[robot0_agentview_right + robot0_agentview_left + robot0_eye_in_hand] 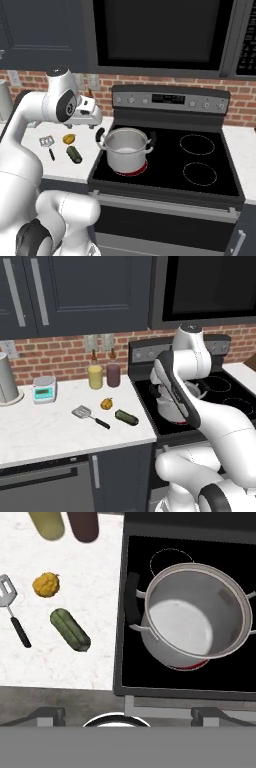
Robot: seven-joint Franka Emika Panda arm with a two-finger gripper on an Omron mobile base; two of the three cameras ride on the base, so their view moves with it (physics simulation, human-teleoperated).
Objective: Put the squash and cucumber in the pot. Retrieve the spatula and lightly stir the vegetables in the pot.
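White counter (50,426) by the stove holds the squash (106,403), cucumber (126,417) and spatula (90,416), laid out ready to grab. From the right, the pot (126,149) waits empty on a burner. Looking down, the gripper (128,714) has both tips spread wide, holding nothing.

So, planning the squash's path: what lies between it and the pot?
In the hand view, bare white counter and the stove's black edge separate the squash from the pot.
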